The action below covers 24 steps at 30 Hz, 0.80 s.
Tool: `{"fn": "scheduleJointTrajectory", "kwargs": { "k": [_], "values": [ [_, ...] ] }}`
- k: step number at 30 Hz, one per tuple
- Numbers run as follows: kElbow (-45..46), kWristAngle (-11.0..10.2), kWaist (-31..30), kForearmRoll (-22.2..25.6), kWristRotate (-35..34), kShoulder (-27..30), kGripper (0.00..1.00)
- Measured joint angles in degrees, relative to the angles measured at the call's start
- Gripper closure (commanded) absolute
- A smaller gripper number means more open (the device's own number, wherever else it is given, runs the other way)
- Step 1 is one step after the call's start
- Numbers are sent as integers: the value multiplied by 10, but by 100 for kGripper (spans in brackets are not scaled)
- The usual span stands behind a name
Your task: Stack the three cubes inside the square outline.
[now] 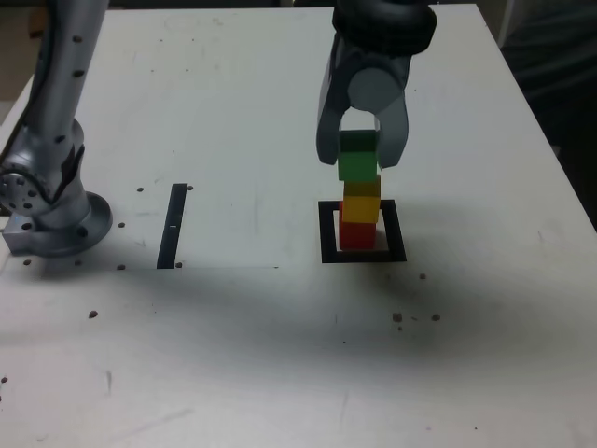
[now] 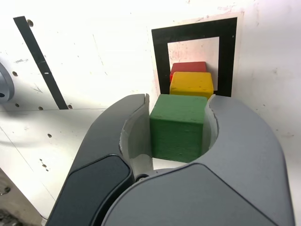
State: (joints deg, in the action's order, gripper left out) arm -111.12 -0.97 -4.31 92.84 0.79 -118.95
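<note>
The green cube point(image 1: 357, 157) is clamped between the gripper point(image 1: 360, 155) fingers, yellow cube point(image 1: 361, 201) and red cube point(image 1: 356, 231) stacked just beneath inside the outline point(image 1: 327, 233), a black strip point(image 1: 173, 225) well aside.

- Three cubes: one green cube point(image 1: 357, 161), one yellow cube point(image 1: 362, 204), one red cube point(image 1: 356, 233).
- One square outline point(image 1: 326, 233) with a thick black border.
- One thin black strip point(image 1: 173, 226).
- One gripper point(image 1: 362, 157), on one arm.
- One white surface point(image 1: 233, 131) carrying them all.

White table point(image 1: 233, 112) w/ square outline point(image 1: 326, 233), red cube point(image 1: 356, 234) inside it, black strip point(image 1: 173, 226), arm base point(image 1: 56, 224).
</note>
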Motion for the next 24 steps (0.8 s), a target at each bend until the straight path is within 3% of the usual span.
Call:
{"fn": "scheduleJointTrajectory", "kwargs": {
  "k": [4,6,8,12,14,24],
  "values": [
    [-1,2,0,0,-1,-5,80],
    [-2,2,0,0,-1,-6,75],
    [-3,3,0,0,-1,-8,58],
    [-4,3,0,-1,-1,-11,13],
    [-4,3,0,-1,-1,-11,2],
    [-4,3,0,-3,-1,-11,0]
  ]
}}
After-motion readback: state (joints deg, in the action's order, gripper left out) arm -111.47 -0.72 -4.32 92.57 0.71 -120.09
